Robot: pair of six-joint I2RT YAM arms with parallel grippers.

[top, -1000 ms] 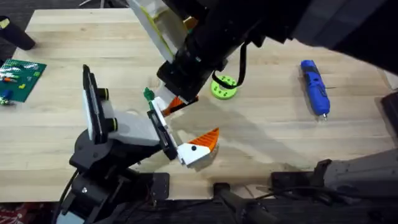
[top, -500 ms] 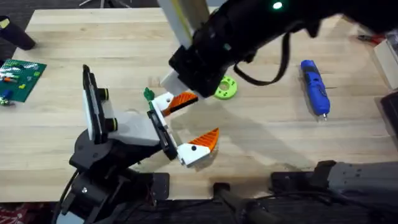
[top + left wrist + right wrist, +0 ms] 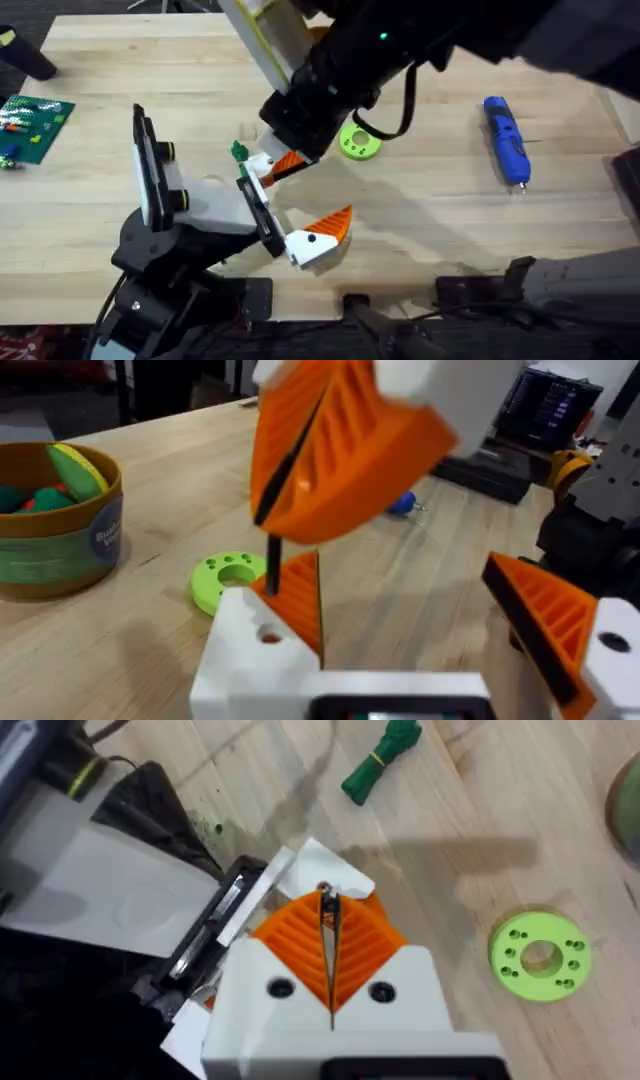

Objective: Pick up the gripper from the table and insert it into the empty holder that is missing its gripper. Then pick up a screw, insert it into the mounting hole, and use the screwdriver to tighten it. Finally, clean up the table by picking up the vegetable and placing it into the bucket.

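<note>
Even, bright light falls from above onto the tabletop (image 3: 450, 230), leaving soft shadows under the raised arm (image 3: 400, 50), which shows dark and blurred close under the overhead camera. In the left wrist view the near orange pads (image 3: 340, 450) are out of focus.

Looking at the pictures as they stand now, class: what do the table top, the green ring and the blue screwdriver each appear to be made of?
The table top: pale wood, matte, with visible grain lines and plank seams.
The green ring: probably moulded or printed plastic, an even lime colour with a dull sheen and neat round holes.
The blue screwdriver: apparently a glossy plastic body, with a thin tip that looks like metal.
</note>
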